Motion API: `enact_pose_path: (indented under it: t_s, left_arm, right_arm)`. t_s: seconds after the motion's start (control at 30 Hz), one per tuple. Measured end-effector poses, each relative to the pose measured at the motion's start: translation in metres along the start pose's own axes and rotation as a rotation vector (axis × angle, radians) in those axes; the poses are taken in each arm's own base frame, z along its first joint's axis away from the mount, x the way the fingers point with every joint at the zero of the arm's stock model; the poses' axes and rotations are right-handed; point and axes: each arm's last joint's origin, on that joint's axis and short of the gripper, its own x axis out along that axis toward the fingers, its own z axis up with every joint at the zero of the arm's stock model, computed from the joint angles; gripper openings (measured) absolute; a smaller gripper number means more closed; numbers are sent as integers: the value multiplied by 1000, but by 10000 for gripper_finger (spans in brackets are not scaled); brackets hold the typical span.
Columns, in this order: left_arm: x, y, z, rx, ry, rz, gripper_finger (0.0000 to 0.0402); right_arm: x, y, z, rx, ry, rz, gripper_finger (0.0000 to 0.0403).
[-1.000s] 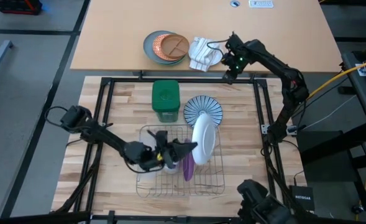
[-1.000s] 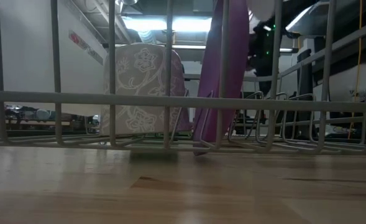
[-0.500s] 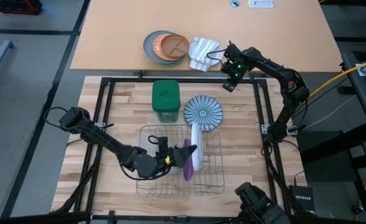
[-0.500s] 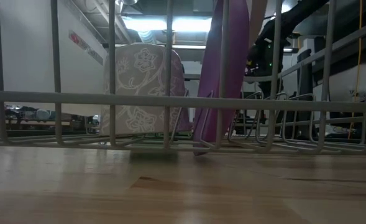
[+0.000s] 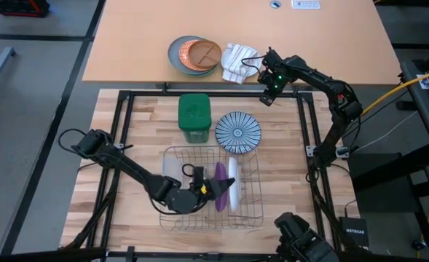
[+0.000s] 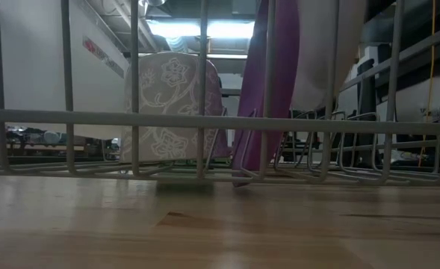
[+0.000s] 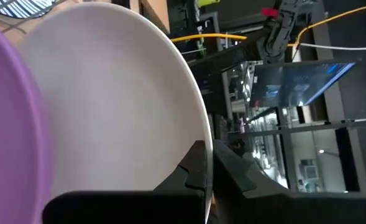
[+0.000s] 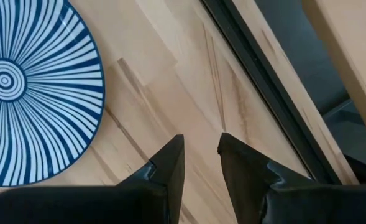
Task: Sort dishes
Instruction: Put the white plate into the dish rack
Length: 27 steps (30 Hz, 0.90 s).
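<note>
1. The white plate [image 5: 233, 191], tilted a second ago, now stands on edge in the rack [image 5: 252, 211], lower centre, just beside the purple plate [image 5: 220, 195]; racking looks nearly done.
2. Left gripper [image 5: 213, 191]: fingers [image 7: 198, 171] clamped on the white plate's rim.
3. Striped plate [image 5: 237, 132] lies flat on the tabletop, centre, unracked.
4. Right gripper [image 5: 266, 96], upper right: fingers slightly apart, empty. Open wood around it; frame rail close.

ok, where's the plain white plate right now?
In the high view the plain white plate stands on edge in the wire rack, right beside the purple plate, gripped at its rim by the left end effector.
</note>
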Motion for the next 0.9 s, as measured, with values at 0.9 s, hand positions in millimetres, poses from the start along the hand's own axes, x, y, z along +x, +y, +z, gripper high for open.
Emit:
enact_pose_path:
  t_s: [0.9]
  left_arm:
    - [8,18,6,61,52,131,0]
  right_arm:
    - [0,0,0,3,1,1,106]
